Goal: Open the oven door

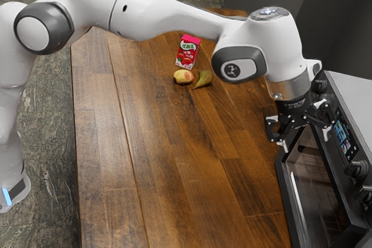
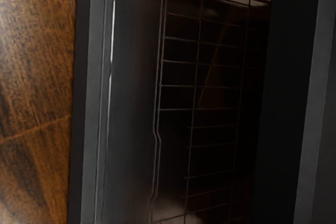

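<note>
Exterior view shows the black 2-finger gripper [image 1: 304, 142] spread near the dark rectangular glass oven door [image 1: 317, 193], judged stiff, weighty and slippery-faced, best engaged at its rigid grey outer frame [image 1: 288, 201].

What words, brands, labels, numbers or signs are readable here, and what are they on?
None can be quoted with certainty.
Red carton: characters that look Chinese, too small to read surely.
Robot arm: a round emblem on a joint, no readable letters; faint print near the hand, too small.
Oven display: tiny marks, unreadable.
</note>
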